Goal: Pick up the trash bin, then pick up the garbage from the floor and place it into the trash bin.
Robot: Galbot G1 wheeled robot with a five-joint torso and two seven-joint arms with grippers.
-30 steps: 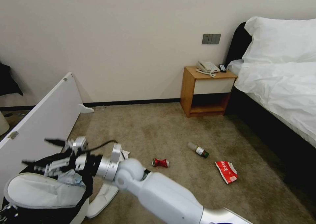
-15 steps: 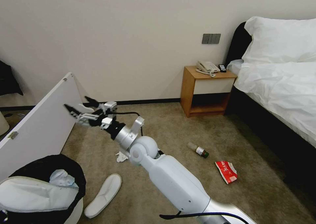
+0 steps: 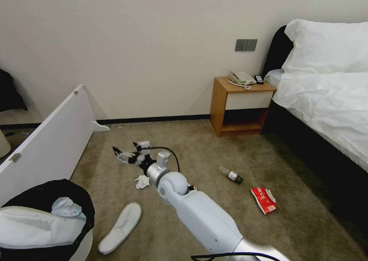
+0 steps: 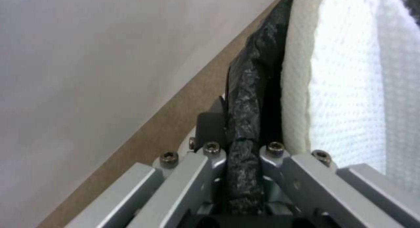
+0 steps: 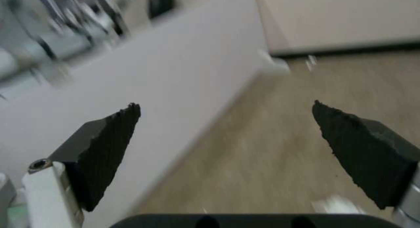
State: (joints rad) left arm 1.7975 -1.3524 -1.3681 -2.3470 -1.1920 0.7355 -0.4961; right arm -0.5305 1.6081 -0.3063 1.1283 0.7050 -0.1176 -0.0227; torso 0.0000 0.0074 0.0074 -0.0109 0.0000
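Right gripper [image 3: 126, 150] hovering over carpet, jaws wide, empty; crumpled tissue [image 3: 142, 182] lying just near side of it. Left gripper [image 4: 245, 162] pinching bag-lined rim of trash bin [image 3: 82, 199], near left, partly cut off. Slipper [image 3: 119, 226] lying right of bin, long axis running near-left to far-right.

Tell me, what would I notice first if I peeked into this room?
Probably the big white robot arm reaching across the carpet, its right gripper open above a crumpled tissue. Next, at the near left, the trash bin with its black bag, a white slipper and a tissue already inside, the left gripper pinching its rim. Another slipper, a bottle and a red packet lie on the floor.
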